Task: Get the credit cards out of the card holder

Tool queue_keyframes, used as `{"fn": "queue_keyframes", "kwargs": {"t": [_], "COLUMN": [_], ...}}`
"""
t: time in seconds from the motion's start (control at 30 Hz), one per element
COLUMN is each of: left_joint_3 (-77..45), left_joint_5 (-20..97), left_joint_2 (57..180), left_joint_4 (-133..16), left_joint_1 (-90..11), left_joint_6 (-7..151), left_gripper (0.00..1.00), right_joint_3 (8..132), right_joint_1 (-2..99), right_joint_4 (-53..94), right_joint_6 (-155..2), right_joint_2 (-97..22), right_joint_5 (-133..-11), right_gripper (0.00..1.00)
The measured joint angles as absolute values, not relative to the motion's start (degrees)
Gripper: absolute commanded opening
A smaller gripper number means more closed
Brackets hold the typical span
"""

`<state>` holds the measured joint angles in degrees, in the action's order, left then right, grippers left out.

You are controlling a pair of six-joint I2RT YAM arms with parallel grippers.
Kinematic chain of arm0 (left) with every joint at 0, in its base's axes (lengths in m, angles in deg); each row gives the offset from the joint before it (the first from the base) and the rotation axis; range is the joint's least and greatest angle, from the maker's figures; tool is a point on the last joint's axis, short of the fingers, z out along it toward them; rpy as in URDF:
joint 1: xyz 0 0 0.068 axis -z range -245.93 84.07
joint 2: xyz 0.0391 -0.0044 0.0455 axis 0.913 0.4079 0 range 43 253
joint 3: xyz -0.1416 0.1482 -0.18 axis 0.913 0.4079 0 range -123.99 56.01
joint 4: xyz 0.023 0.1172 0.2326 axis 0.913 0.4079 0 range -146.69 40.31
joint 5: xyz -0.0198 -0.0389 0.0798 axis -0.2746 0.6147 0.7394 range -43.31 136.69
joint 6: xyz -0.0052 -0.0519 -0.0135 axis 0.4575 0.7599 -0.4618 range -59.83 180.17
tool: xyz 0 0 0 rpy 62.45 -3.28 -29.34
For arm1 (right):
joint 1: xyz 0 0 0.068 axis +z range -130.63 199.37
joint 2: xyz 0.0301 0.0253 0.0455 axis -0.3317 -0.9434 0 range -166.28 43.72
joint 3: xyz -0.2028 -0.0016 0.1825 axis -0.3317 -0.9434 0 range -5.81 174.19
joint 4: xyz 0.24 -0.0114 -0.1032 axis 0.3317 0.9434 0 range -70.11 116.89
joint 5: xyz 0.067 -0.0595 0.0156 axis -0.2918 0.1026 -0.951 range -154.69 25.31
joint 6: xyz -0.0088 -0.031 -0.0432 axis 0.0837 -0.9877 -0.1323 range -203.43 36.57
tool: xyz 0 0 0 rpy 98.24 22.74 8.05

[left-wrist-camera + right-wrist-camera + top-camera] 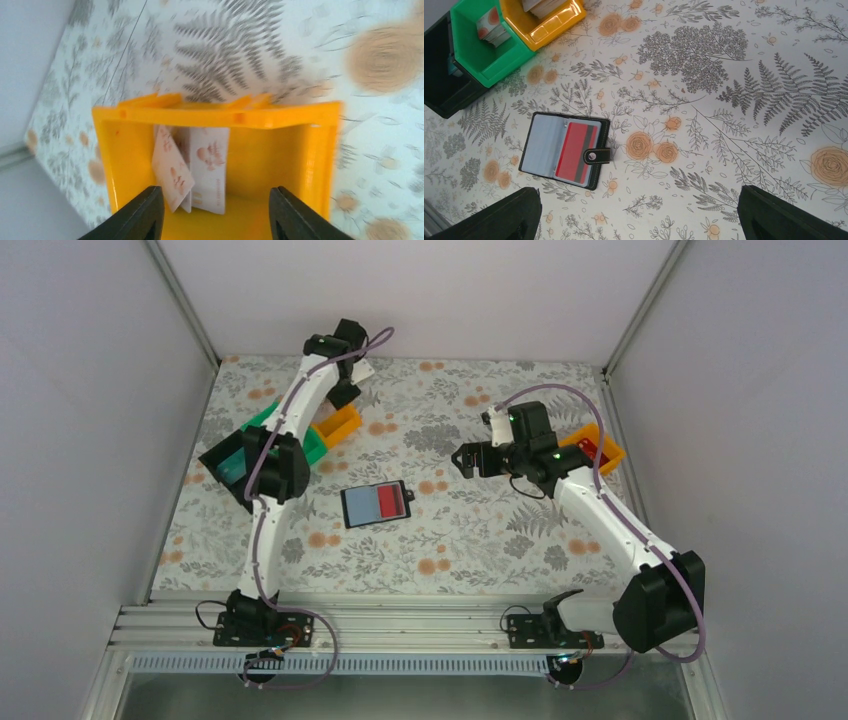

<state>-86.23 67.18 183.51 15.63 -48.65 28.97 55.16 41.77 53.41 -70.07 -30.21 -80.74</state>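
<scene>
The card holder lies open on the flowered table between the two arms, a red credit card with a grey stripe in its right pocket. Its left pocket looks pale blue, and its black snap tab points right. My right gripper hovers open, high above the table and to the right of the card holder, nothing between its fingers. My left gripper is open over an orange tray at the far left. Pale credit cards lean loose inside, clear of the fingers.
Black, green and orange trays stand in a row at the back left, the green one also holding cards. Another orange tray sits at the right, behind the right arm. Enclosure walls bound the table.
</scene>
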Motion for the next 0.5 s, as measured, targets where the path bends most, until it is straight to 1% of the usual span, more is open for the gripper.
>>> {"fn": "queue_keyframes", "kwargs": {"t": [0.03,0.1,0.13,0.2,0.3,0.5], "left_joint_3": [-86.2,-85.3,-84.1,-80.6,-71.7,-45.6], "left_joint_5": [64.6,59.2,56.3,51.1,45.0,39.3], "left_joint_2": [182.5,179.7,177.4,171.8,160.8,136.4], "left_joint_4": [15.8,15.7,15.5,14.6,11.4,2.8], "left_joint_1": [-48.6,-48.7,-48.9,-49.1,-49.8,-50.7], "left_joint_6": [28.6,28.5,28.8,29.3,29.9,30.0], "left_gripper": [0.74,0.92,0.99,1.00,1.00,1.00], "right_joint_3": [55.2,55.2,55.2,55.2,55.1,52.5], "right_joint_1": [41.7,41.6,41.5,41.4,41.3,41.2], "right_joint_4": [53.3,52.9,52.6,52.2,51.0,46.3], "right_joint_6": [-70.1,-70.2,-70.2,-70.2,-69.6,-65.8], "right_joint_2": [-30.2,-30.1,-30.0,-29.3,-27.8,-26.4], "right_joint_5": [-81.0,-81.8,-82.3,-83.3,-85.4,-92.9], "right_gripper": [0.99,0.99,0.99,0.99,0.99,0.97]}}
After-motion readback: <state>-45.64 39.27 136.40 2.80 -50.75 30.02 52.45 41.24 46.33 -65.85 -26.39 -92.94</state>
